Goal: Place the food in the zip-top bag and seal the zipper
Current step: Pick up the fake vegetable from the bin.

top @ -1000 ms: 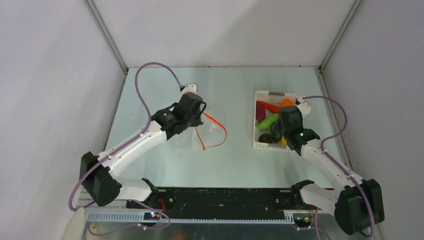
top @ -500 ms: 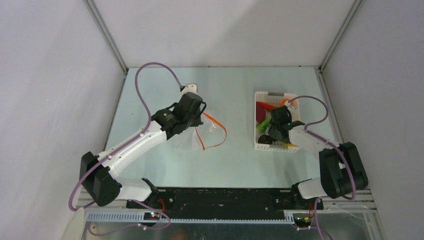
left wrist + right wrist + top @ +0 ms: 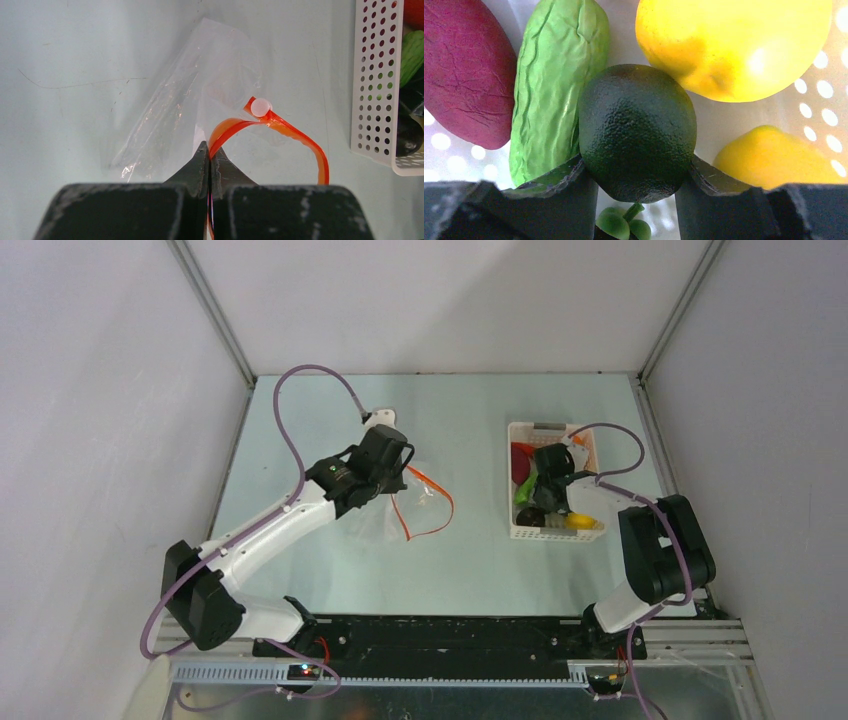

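**Left gripper** [image 3: 209, 159]: jaws together, clamped on the bag [image 3: 170, 100] at its mouth edge, with the zipper [image 3: 300, 140] passing between the fingertips.
- The bag lies on the table [image 3: 470, 570], crumpled, reaching ahead of the fingertips. Its long axis runs from near-left to far-ahead.
- The zipper rises from the fingertips, arcs ahead and to the right past a white slider [image 3: 261, 107], then curves back toward the gripper on its right side, forming a bowed loop rather than a straight line.
- The basket [image 3: 372, 85] stands well to the right of this gripper, apart from the bag.

**Right gripper** [image 3: 636, 175]: lowered into the basket, one finger against each side of the dark-green piece [image 3: 636, 130], closed on it.
- The green piece [image 3: 556, 95] lies just left of the held piece, touching it, with its long axis pointing ahead of the fingers (leaning slightly right).
- The purple piece [image 3: 466, 75] is farther left.
- One lemon [image 3: 734, 45] is ahead and to the right; a second lemon [image 3: 769, 160] is right of the right finger.
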`<action>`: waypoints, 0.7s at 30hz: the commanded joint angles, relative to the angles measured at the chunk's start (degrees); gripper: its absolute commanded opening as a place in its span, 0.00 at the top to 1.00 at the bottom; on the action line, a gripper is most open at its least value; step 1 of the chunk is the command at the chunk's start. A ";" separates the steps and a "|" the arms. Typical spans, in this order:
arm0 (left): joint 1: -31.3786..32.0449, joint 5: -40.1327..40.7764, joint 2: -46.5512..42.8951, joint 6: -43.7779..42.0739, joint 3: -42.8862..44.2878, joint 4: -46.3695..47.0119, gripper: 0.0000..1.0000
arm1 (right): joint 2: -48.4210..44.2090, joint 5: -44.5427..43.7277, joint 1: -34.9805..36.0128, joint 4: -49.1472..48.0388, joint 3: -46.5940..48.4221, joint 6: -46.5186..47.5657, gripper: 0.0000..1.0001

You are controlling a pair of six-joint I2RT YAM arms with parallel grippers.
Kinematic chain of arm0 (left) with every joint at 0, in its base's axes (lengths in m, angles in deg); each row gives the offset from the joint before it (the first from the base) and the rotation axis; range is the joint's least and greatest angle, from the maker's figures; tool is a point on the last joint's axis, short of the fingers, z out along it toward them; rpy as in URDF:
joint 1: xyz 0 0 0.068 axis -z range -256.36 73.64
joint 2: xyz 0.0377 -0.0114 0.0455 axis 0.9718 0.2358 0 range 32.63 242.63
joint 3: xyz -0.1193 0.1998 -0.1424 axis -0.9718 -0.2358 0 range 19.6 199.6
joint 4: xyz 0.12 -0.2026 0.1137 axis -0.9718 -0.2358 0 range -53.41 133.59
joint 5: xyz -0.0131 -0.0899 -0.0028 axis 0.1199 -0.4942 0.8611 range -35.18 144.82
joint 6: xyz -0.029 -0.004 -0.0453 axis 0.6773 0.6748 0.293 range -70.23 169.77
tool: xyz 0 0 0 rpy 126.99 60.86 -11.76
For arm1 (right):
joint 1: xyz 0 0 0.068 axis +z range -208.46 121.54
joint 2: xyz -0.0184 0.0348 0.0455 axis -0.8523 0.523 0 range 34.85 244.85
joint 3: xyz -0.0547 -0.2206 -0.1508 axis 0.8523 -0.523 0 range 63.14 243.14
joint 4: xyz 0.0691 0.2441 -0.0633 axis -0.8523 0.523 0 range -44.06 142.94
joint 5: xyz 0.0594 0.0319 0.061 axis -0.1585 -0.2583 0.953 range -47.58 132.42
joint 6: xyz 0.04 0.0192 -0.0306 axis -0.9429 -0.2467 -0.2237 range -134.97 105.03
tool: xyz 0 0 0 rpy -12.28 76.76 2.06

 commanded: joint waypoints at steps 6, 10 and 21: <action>0.34 0.58 -0.69 0.54 0.70 0.62 1.00 | -6.78 -0.51 -0.12 0.35 0.83 1.24 0.89; 0.37 0.90 -1.66 0.75 0.87 -0.21 1.00 | -14.43 0.54 0.09 1.99 0.83 2.18 0.93; 0.34 1.55 -1.69 -1.04 7.16 -12.93 1.00 | -35.46 17.07 2.81 0.77 -0.10 7.34 0.95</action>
